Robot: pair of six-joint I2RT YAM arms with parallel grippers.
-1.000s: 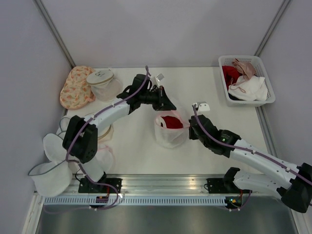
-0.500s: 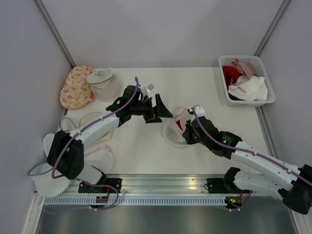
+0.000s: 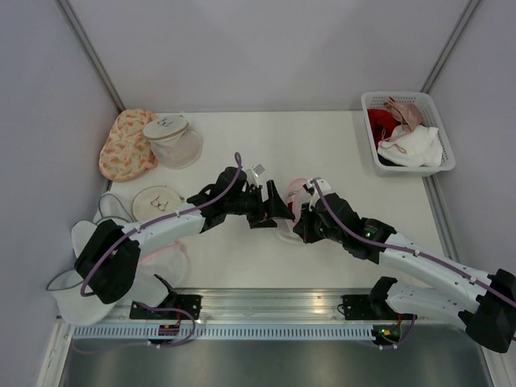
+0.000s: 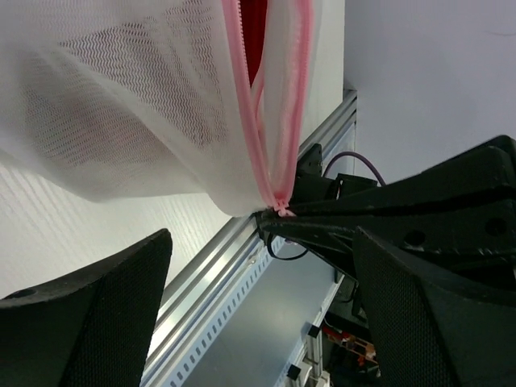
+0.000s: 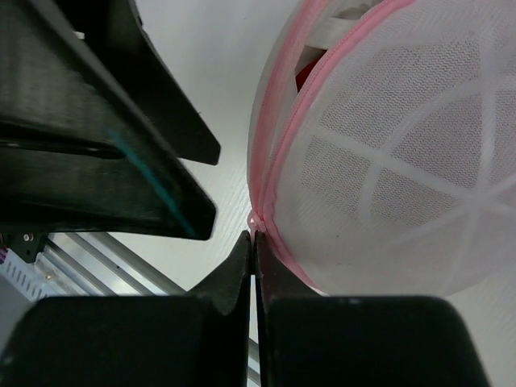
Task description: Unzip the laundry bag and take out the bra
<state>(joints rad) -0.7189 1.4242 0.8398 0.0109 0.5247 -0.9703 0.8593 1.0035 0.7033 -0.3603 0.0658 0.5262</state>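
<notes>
The laundry bag point(image 3: 293, 192), white mesh with pink rim and ribs, lies tipped on its side at the table's middle. Its pink zipper point(image 4: 256, 121) gapes, and the red bra point(image 4: 254, 28) shows inside, also seen in the right wrist view point(image 5: 307, 76). My right gripper point(image 5: 255, 234) is shut on the pink zipper pull point(image 5: 254, 221) at the bag's edge point(image 5: 379, 169). My left gripper point(image 4: 262, 266) stands open just left of the bag point(image 3: 277, 208), nothing between its fingers point(image 4: 97, 314), pointing at the zipper end point(image 4: 282, 210).
A white basket point(image 3: 446, 141) of garments sits at the back right. An orange floral pouch point(image 3: 125, 147) and a clear mesh dome with a white top point(image 3: 171, 135) sit at the back left. Flat mesh bags point(image 3: 157, 200) lie along the left side. An aluminium rail point(image 3: 266, 302) runs along the near edge.
My left gripper let go, opened wide and dropped toward the bag's left side. The bag tipped from upright onto its side, nearer the right arm, whose grip stayed shut.
</notes>
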